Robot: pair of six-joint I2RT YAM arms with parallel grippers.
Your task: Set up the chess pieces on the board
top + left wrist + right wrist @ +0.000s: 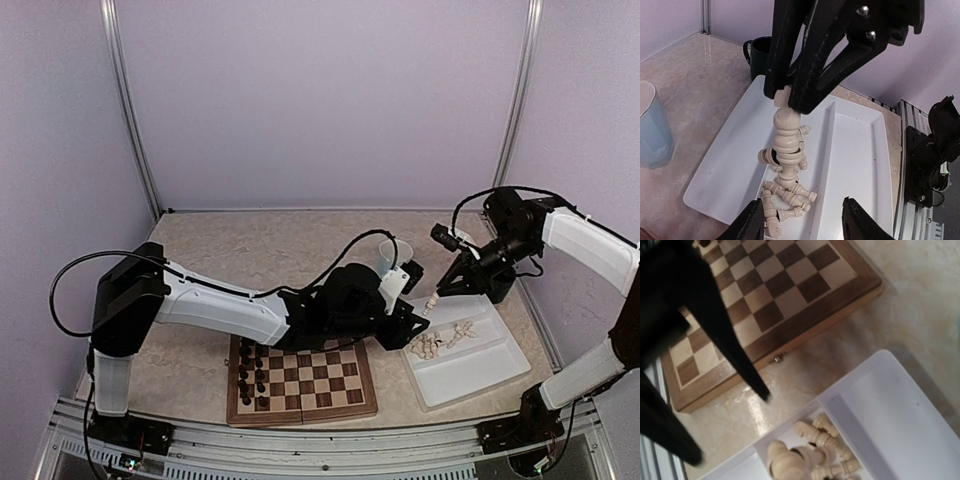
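Right up close, got the left gripper (804, 220) hanging over the near end of the tray (860, 150), fingers spread wide with nothing between them. Just past it, seeing the right gripper (782, 97) poking in from above the tray, pinched narrow on the head of one cream chess piece (785, 137). Holding it tilted: long axis slanting down toward the left gripper, head in the fingertips, base pointing down at the tray, right over the heap. Can't tell if the base touches anything. Other chess pieces (785, 200) lying on their sides in a loose heap in the tray's middle compartment. Board flat just beside the tray, dark pieces (250, 375) lined up along the edge farthest from the tray. Also spotting a blue cup (652, 125) off the tray's board-side edge and a dark mug (757, 50) at the tray's far end.
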